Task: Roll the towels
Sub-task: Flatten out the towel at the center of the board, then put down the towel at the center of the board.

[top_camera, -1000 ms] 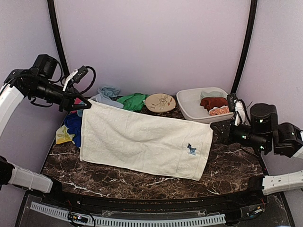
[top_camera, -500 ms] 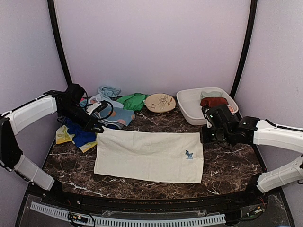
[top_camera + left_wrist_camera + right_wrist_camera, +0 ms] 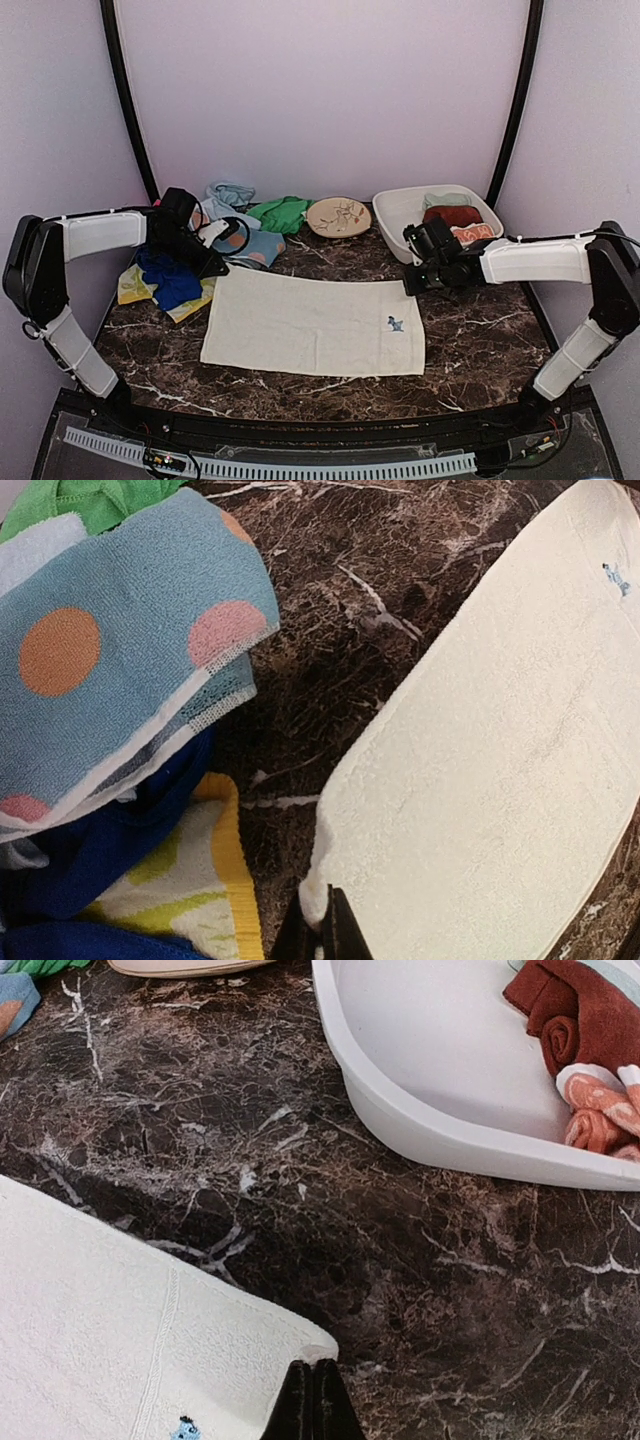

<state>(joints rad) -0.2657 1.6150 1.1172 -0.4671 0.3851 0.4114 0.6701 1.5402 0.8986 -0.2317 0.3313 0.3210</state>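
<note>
A white towel with a small blue emblem is held spread out over the middle of the marble table. My left gripper is down at its far left corner, and the left wrist view shows the left gripper shut on that corner of the white towel. My right gripper is at the far right corner; in the right wrist view the right gripper is shut, pinching the tip of the white towel.
Loose towels lie at the back left: light blue dotted, green, blue, yellow. A patterned plate stands behind. The white tub at the back right holds dark red and orange rolled towels.
Both arms have come down and inward with the white towel. It went from stretched and lifted at the left to being held lower over the table, both corners still gripped.
</note>
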